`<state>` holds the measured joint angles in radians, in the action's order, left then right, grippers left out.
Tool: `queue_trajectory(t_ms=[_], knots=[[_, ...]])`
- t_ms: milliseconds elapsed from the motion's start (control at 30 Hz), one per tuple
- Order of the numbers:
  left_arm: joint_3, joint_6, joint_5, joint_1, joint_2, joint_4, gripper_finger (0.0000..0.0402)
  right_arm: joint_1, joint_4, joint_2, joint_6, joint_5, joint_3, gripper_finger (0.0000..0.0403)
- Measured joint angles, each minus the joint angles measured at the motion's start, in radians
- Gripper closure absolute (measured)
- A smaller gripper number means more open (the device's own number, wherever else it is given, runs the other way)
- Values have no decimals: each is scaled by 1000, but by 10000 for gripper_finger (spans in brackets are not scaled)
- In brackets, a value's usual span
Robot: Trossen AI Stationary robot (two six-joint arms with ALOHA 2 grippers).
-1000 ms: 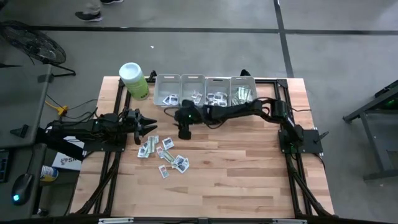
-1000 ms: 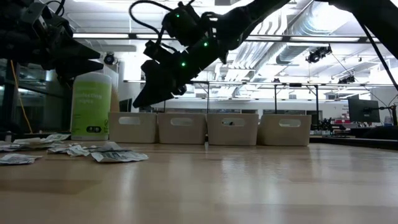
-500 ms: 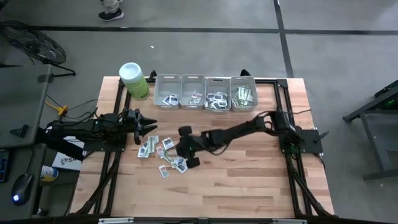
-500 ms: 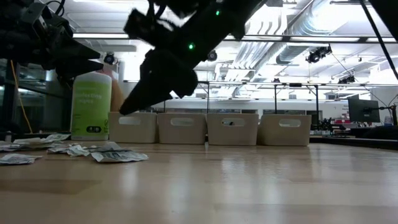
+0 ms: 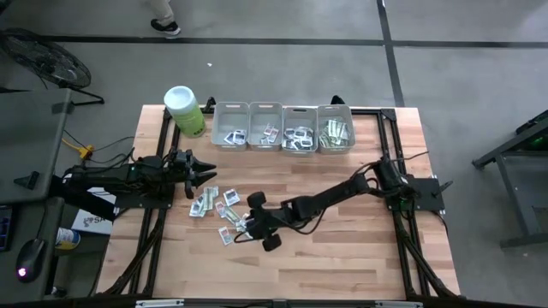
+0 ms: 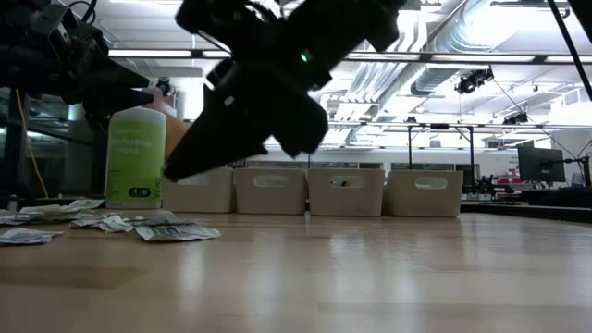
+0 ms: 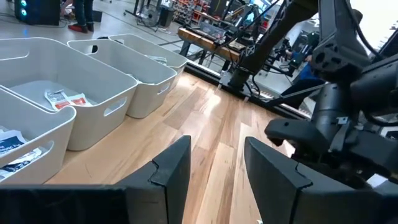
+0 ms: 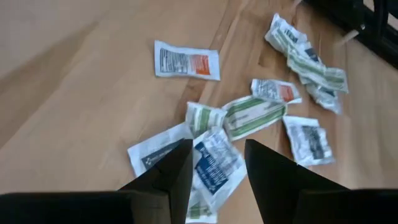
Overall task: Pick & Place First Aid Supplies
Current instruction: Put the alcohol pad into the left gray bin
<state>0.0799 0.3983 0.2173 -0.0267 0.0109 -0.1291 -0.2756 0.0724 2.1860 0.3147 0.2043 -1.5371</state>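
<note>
Wooden table (image 5: pixel 342 248), scattered packets (image 5: pixel 224 209), four grey bins (image 5: pixel 282 127), seemingly lime canister (image 5: pixel 184 110)

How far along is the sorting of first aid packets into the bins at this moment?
Partly done: the four grey bins already hold packets. In hand: the right gripper, open and empty, hovers over the loose packets on the table. The left gripper waits open beside the pile. Left: about a dozen packets are not yet binned.
</note>
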Motion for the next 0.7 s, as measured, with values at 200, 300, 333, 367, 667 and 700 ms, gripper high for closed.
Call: queue_trajectory(t_ms=[200,300,333,367,667,700], knots=[[0,0,0,0,0,0,252,-1,-147,1,-46,-2,93,263],[0,0,0,0,0,0,252,-2,-226,1,-45,-1,139,263],[0,0,0,0,0,0,252,-3,-249,2,-45,-1,149,263],[0,0,0,0,0,0,252,-4,-277,2,-42,-8,160,263],[0,0,0,0,0,0,252,-6,-400,2,0,-8,227,263],[0,0,0,0,0,0,252,-6,-400,4,1,-3,227,263]])
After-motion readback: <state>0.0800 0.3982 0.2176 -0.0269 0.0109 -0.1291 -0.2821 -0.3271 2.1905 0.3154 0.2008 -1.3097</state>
